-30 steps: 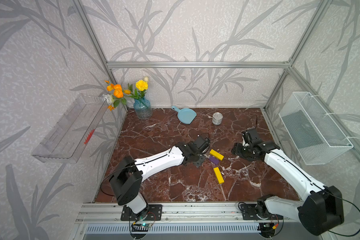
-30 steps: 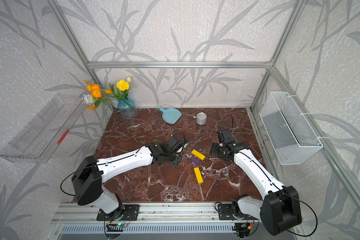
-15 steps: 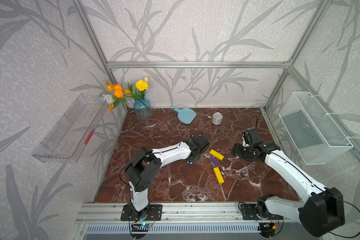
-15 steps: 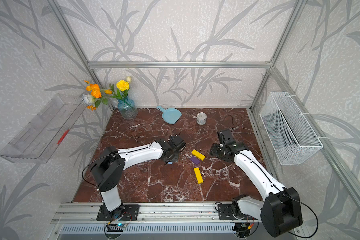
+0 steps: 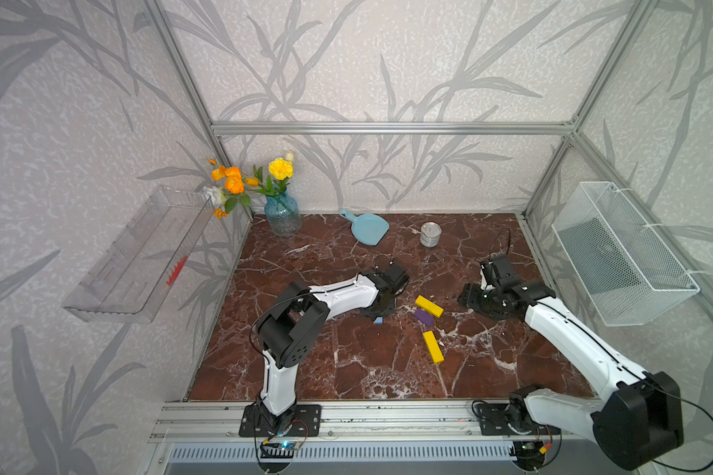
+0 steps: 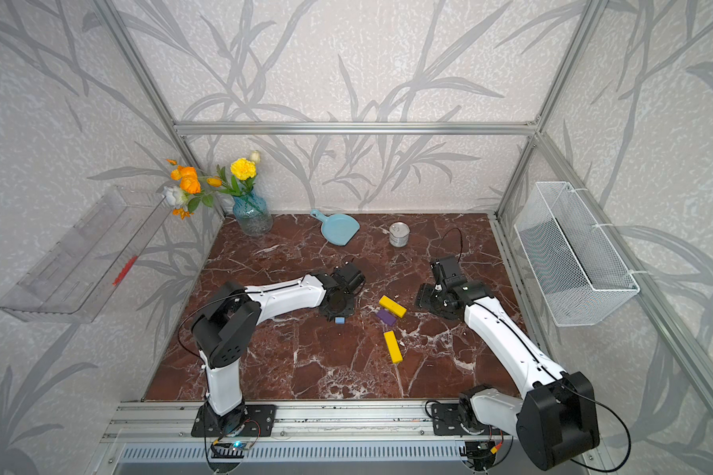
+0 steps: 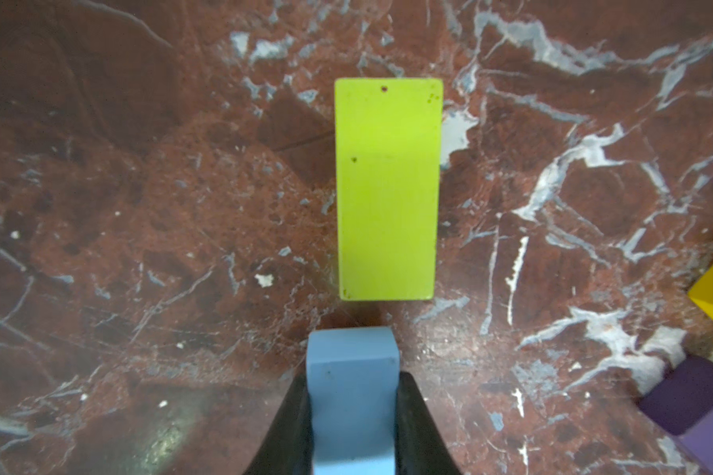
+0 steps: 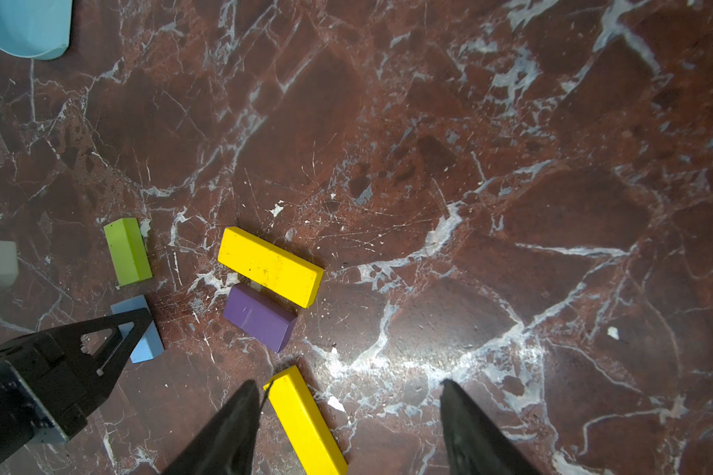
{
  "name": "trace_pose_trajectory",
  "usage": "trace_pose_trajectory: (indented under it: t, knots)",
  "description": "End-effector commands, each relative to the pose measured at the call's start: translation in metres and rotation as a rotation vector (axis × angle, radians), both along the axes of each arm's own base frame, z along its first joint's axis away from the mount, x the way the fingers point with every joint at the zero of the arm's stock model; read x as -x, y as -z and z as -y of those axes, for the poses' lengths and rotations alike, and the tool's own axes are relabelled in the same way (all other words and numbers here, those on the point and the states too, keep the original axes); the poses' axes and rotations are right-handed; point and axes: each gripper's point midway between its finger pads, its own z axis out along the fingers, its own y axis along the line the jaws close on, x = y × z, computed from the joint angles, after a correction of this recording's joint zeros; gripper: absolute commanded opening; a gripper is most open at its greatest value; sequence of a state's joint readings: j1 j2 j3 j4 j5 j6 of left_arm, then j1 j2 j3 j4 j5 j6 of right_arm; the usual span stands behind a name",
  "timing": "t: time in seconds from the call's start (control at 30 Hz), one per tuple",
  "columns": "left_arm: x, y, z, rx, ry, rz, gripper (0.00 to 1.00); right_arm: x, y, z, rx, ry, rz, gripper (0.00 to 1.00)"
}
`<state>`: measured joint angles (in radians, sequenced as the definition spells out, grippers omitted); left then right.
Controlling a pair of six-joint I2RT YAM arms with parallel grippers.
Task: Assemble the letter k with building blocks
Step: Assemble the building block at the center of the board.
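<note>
Since a second ago my left arm (image 5: 338, 294) has folded its elbow up and drawn the left gripper (image 7: 353, 378) back from the purple block (image 8: 260, 318) — jaws clamped on the light blue block (image 7: 351, 419). That block lines up end to end with the lime green block (image 7: 387, 189), a narrow gap between them (whether it rests on the marble tabletop (image 5: 346, 370) or hangs just above, I can't quite tell). Purple lies just beside one yellow bar (image 8: 270, 265); the other yellow bar (image 8: 305, 423) lies a little apart. My right gripper (image 8: 346, 382) stands open and empty — off to the side of the blocks.
</note>
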<state>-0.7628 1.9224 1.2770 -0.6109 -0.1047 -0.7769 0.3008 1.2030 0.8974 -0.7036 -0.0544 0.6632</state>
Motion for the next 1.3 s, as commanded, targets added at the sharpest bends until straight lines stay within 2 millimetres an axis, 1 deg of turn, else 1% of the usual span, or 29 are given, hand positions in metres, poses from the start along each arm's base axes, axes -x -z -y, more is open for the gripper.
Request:
trace_pose_trajectory:
  t: [0.0,0.23,0.47,0.87,1.27]
  knots:
    - [-0.005,0.002,0.010,0.029,0.025,-0.007,0.00,0.002,0.003,0.003,0.011,0.005,-0.012,0.69]
    - [-0.008,0.008,0.009,0.016,0.023,-0.018,0.00,0.002,0.004,0.003,0.013,0.003,-0.013,0.69]
    - [-0.009,0.009,0.003,0.004,0.010,-0.021,0.00,0.002,0.004,0.003,0.013,0.006,-0.017,0.69]
    - [-0.012,0.019,-0.005,-0.025,0.006,-0.034,0.00,0.003,0.004,0.002,0.008,0.006,-0.015,0.69]
    - [-0.015,0.020,-0.010,-0.051,0.012,-0.037,0.00,0.003,0.004,0.002,0.007,0.006,-0.018,0.69]
